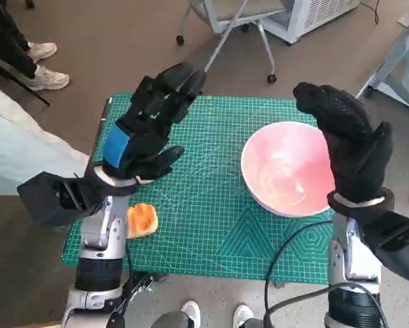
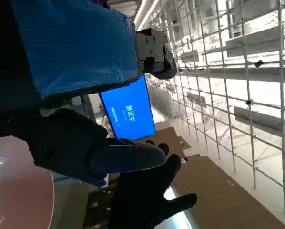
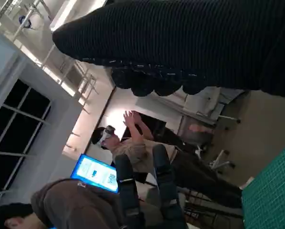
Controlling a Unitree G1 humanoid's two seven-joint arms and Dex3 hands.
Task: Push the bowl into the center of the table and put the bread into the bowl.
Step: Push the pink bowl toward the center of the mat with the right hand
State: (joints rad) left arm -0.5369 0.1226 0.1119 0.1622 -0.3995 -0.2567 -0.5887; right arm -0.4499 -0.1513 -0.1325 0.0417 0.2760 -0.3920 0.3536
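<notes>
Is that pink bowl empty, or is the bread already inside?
Empty. The pink bowl shows only its bare inside; the bread lies on the green mat, under the left arm.

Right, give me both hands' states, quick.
Left hand: open, raised over the table, holding nothing.
Right hand: open, raised by the bowl, holding nothing.

The bowl (image 1: 288, 167) is pale pink, glossy and empty, standing upright on the surface just beside the right robot hand (image 1: 348, 140), between the two hands. The bread (image 1: 142, 220) is a small orange-brown piece lying flat below the left robot hand (image 1: 146, 133), well apart from the bowl.
</notes>
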